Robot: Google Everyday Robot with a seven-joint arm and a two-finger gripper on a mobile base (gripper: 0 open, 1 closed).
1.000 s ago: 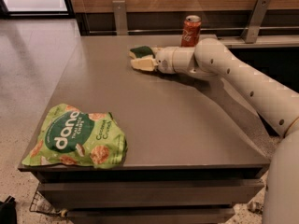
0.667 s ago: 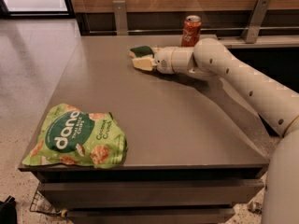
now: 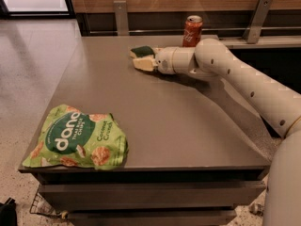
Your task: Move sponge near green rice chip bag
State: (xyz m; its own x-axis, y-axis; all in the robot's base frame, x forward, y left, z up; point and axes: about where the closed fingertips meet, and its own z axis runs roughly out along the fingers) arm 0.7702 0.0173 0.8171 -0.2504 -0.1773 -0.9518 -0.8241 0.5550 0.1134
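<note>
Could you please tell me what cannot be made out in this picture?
- Camera view: the gripper, at the far side of the table, covers the near side of the sponge. Whether it actually grips the sponge cannot be told.
- Camera view: the bottom of the red can is hidden behind the arm.
- Camera view: the arm is cut off by the right edge.

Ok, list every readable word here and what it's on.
"dang": green rice chip bag, dark oval logo.
"Coconut Crunch": same bag, beside the logo.
Small line under "dang": too blurred.
Lettering on the red can: unreadable.
The gripper, at the sponge near the can: no text.
</note>
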